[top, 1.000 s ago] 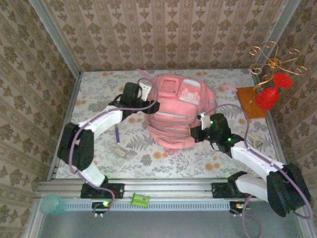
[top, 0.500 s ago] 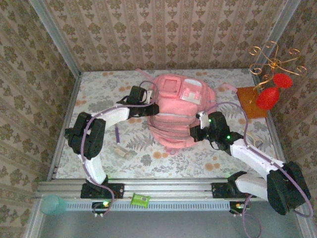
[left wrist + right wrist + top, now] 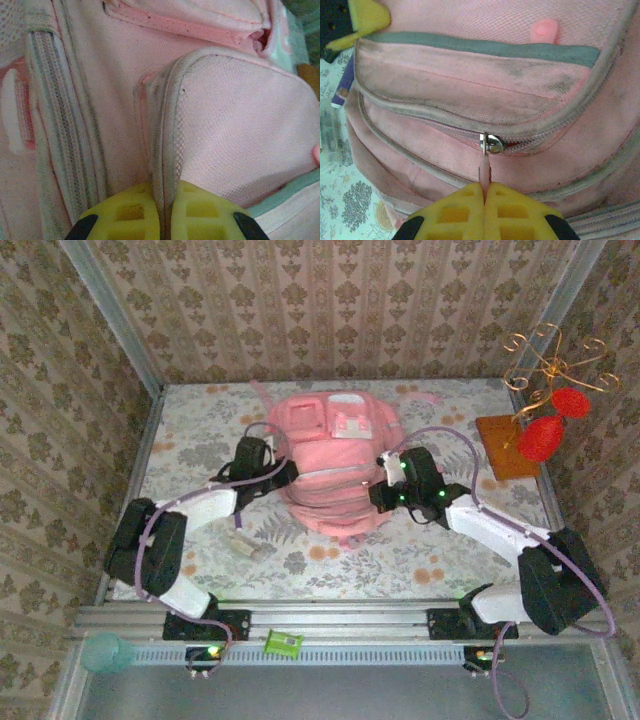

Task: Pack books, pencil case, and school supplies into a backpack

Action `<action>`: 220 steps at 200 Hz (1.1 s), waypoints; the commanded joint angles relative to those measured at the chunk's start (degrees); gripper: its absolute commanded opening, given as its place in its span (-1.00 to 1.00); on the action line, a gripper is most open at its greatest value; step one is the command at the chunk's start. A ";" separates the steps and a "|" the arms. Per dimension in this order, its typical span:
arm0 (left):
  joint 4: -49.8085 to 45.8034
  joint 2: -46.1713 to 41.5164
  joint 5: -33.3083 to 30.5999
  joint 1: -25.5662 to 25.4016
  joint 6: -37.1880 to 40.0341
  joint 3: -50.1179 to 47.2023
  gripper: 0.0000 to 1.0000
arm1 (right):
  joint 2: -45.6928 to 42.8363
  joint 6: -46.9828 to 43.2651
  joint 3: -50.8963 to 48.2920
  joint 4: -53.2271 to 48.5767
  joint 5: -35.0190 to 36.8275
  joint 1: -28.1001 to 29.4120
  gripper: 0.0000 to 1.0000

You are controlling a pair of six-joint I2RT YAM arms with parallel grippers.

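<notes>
Early days, seemingly — backpack (image 3: pixel 335 465) on the table (image 3: pixel 195 435), left gripper (image 3: pixel 162 210) pinched shut on a pocket seam (image 3: pixel 160 125), right gripper (image 3: pixel 485 200) closed on the zip pull (image 3: pixel 491 144), pen (image 3: pixel 237 510) and block (image 3: pixel 248 545) unpacked beside it.

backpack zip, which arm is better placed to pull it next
Right. The right gripper is shut on the pink pull tab attached to the metal slider. The left gripper pinches the piped edge of a mesh pocket on the backpack, so it likely suits bracing.
</notes>
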 commanded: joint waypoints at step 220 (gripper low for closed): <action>13.51 -1.68 -21.06 -18.11 -17.51 -4.37 -1.00 | 11.79 6.37 6.78 13.57 3.22 18.86 -1.00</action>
